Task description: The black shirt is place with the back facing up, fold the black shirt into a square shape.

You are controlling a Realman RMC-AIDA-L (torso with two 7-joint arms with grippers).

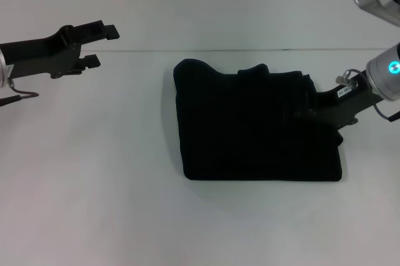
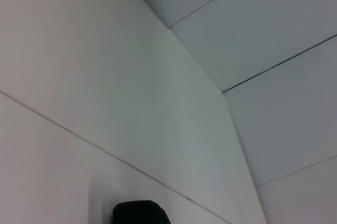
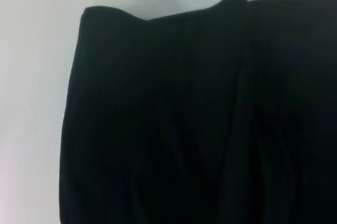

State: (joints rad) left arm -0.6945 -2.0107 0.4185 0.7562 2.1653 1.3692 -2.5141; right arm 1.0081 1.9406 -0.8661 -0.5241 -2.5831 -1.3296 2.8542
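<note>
One black shirt (image 1: 256,128) folded roughly square, plain, seemingly layered.

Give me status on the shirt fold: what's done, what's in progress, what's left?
Mostly done: the black shirt lies on the table as a compact, roughly rectangular bundle, no sleeves sticking out. In hand: the right gripper is low at the bundle's right edge, its fingers lost against the cloth. The left gripper is open, raised clear on the left. Left: the far edge is lumpy, so maybe squaring up, then withdrawing the right arm.
</note>
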